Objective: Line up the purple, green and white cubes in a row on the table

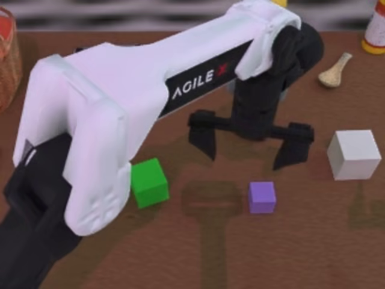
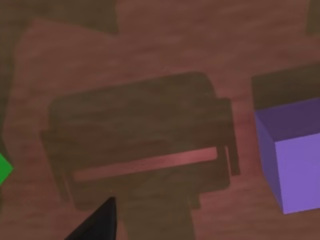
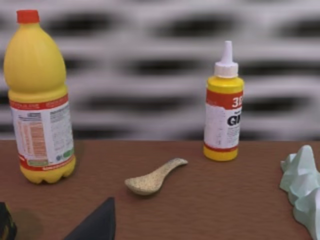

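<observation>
The green cube (image 1: 149,182) sits on the table (image 1: 313,253) left of centre, half tucked under my left arm's white housing. Right of it lies the small purple cube (image 1: 262,197), and the larger white cube (image 1: 354,154) stands farther right and a little farther back. My left gripper (image 1: 245,158) hovers open and empty above the table, behind the gap between green and purple. The left wrist view shows the purple cube (image 2: 295,160), a sliver of green cube (image 2: 4,169) and one dark fingertip (image 2: 100,220). My right gripper (image 3: 165,236) is out of the top view; one fingertip (image 3: 102,220) shows off-centre.
At the back right stand a glue bottle (image 1: 376,30) and a pale spoon (image 1: 334,71). A reddish translucent container (image 1: 7,54) is at the far left edge. The right wrist view adds a large yellow bottle (image 3: 41,100) and a pale green crumpled object (image 3: 302,185).
</observation>
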Controlling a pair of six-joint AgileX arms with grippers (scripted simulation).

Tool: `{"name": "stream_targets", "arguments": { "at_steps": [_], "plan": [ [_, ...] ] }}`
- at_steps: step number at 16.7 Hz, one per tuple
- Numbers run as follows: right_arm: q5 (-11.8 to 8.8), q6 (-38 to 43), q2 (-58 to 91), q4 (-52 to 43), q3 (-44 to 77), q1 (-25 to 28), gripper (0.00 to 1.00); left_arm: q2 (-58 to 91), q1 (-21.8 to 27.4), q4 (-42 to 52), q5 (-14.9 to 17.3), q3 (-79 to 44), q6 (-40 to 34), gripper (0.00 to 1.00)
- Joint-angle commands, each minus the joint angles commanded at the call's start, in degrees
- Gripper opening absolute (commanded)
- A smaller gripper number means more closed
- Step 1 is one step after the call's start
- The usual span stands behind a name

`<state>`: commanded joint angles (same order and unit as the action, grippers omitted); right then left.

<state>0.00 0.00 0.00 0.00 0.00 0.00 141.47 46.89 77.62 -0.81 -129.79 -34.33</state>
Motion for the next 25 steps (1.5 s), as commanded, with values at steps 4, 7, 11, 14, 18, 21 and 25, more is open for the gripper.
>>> {"name": "stream_targets", "arguments": {
  "at_steps": [4,7,11,14,18,21,25],
  "plan": [
    [0.0,0.0,0.0,0.0,0.0,0.0,1.00,-5.5,-4.6,-3.9,0.3,10.5,20.3,1.00],
    [0.0,0.0,0.0,0.0,0.0,0.0,1.00,-10.2,-8.4,-7.2,0.6,19.4,38.6,1.00],
    [0.0,0.0,0.0,0.0,0.0,0.0,1.00,-16.4,-13.2,-11.6,0.9,30.4,59.4,1.00],
    [0.0,0.0,0.0,0.0,0.0,0.0,1.00,-20.5,-16.0,-14.5,0.9,36.6,68.9,1.00],
    [0.0,0.0,0.0,0.0,0.0,0.0,1.00,-22.8,-17.4,-16.2,0.9,39.6,73.1,1.00],
    [0.0,0.0,0.0,0.0,0.0,0.0,1.00,-22.8,-17.4,-16.2,0.9,39.6,73.1,1.00],
    [0.0,0.0,0.0,0.0,0.0,0.0,1.00,-21.7,-17.2,-18.3,0.9,40.7,73.0,1.00]
  ]
}}
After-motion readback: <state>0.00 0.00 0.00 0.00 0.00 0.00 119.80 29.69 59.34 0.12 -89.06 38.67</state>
